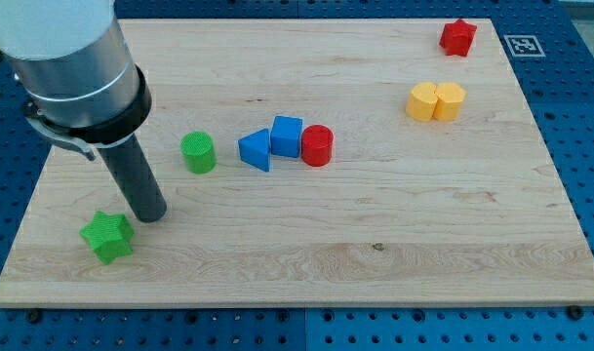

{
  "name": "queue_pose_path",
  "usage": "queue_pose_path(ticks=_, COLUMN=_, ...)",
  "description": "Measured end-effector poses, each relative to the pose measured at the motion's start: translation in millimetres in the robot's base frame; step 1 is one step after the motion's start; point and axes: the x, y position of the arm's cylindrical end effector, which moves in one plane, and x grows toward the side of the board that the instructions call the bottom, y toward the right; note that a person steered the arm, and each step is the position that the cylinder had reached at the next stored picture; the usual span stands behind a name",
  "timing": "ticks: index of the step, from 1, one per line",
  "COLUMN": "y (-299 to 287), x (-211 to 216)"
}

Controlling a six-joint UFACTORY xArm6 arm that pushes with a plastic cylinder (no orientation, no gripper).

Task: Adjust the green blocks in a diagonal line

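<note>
A green star block (107, 236) lies near the board's lower left. A green cylinder (198, 152) stands up and to the right of it. My tip (150, 215) rests on the board just right of and slightly above the green star, close to it, and below-left of the green cylinder. The dark rod rises from the tip toward the view's top left.
A blue triangle (257, 148), a blue cube (287, 136) and a red cylinder (317, 145) sit together mid-board. Two yellow blocks (435, 100) lie at the upper right. A red star (457, 36) is near the top right corner. The wooden board (375, 244) has blue pegboard around it.
</note>
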Motion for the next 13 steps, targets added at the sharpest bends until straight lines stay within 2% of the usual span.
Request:
queue_pose_path(ticks=6, y=-26, x=33)
queue_pose_path(ticks=7, y=-15, x=12)
queue_pose_path(ticks=8, y=-14, x=-29)
queue_pose_path(ticks=9, y=-14, x=-75)
queue_pose_path(ticks=10, y=13, x=-130)
queue_pose_path(ticks=11, y=41, x=-144)
queue_pose_path(ticks=12, y=59, x=-128)
queue_pose_path(ticks=13, y=50, x=-112)
